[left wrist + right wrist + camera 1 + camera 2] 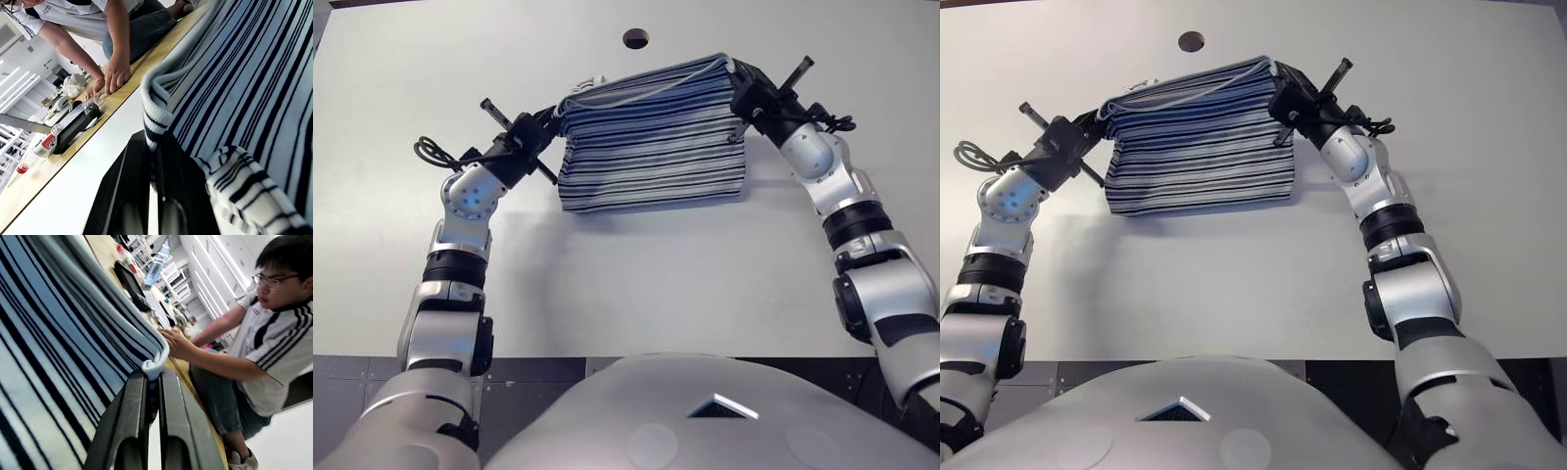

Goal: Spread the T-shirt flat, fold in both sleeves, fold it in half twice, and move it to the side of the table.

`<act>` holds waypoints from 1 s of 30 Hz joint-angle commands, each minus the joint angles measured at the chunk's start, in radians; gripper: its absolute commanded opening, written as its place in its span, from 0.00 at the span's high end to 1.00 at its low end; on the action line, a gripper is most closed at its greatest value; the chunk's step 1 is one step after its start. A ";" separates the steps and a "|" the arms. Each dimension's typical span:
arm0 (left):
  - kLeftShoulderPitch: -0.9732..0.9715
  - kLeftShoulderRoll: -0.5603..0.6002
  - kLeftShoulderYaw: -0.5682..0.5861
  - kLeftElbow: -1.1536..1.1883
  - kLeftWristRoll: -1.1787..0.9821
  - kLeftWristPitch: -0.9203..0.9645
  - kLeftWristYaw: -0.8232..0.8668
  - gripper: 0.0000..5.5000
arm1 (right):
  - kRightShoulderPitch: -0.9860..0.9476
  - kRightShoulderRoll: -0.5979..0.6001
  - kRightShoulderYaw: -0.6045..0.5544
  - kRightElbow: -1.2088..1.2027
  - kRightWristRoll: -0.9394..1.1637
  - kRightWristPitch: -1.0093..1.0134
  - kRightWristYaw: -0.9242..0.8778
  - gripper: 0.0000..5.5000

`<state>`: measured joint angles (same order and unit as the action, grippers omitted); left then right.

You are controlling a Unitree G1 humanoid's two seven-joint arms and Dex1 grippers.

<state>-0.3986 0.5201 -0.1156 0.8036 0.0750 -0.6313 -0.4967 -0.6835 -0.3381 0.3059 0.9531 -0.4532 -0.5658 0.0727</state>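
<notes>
The striped T-shirt (651, 137) hangs as a folded rectangle just on the robot's side of the round hole (635, 38) in the white counter (636, 284), held up by its two top corners. The left gripper (551, 119), to the left of the hole, is clamped on one corner; in the left wrist view its dark fingers (128, 196) stand close together with the ribbed hem pinched between them. The right gripper (736, 86), to the right of the hole, pinches the other corner the same way, a roll of hem bunched at its fingertips (171, 399). In the head views cloth covers both grippers' tips, and the front face hides the layers behind it. The bottom edge seems to rest on the counter, though that is hard to tell. A small white scrap (595, 81) on the top edge, perhaps a label, is too small to make out
</notes>
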 commanded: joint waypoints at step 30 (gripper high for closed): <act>-0.186 -0.053 0.185 0.484 -0.013 0.162 0.220 0.32 | -0.029 0.032 0.141 0.121 -0.127 -0.103 -0.080 0.29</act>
<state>-0.6213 0.4297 0.0437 1.2831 0.0804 -0.4756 -0.2920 -0.7817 -0.2455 0.4085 1.1503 -0.5464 -0.6270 -0.0602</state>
